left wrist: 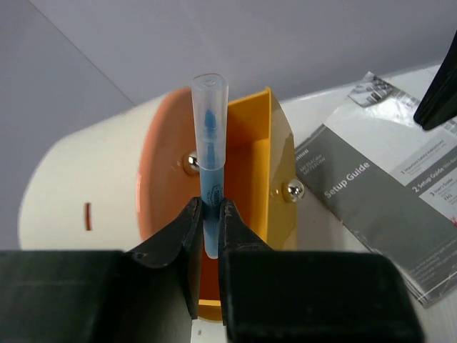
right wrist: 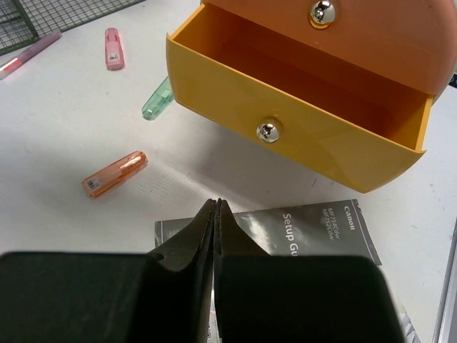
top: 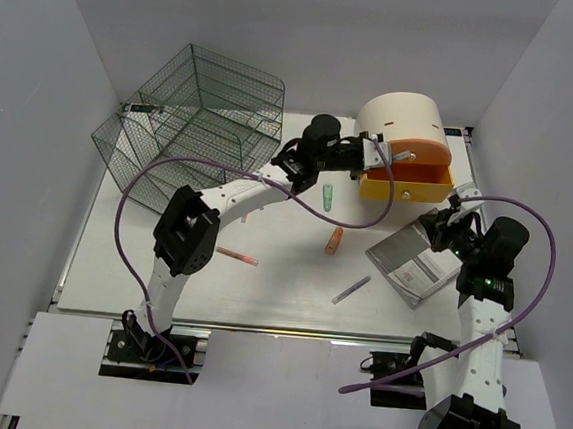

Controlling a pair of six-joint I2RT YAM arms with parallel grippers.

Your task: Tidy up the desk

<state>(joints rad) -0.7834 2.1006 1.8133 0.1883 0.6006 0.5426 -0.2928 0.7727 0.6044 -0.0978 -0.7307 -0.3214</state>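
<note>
On the white desk [top: 140,282], my left gripper [left wrist: 209,207] is shut on a blue highlighter [left wrist: 209,153] with a clear cap. It holds the highlighter about level over the open yellow-orange drawer [left wrist: 251,171] of the cream drawer box [top: 400,119]. In the top view the left gripper [top: 384,155] is at the drawer's left end. My right gripper [right wrist: 216,204] is shut with nothing in it and hovers over the grey setup guide booklet [right wrist: 314,229]. That gripper [top: 444,226] is just right of the drawer [top: 407,183].
A green highlighter [top: 327,196], an orange highlighter [top: 333,241], a pink pen [top: 237,256] and a purple pen [top: 350,289] lie loose mid-desk. A pink highlighter [right wrist: 113,48] lies farther left. The wire-mesh cage [top: 189,126] stands at the back left. The booklet [top: 414,268] lies at the right.
</note>
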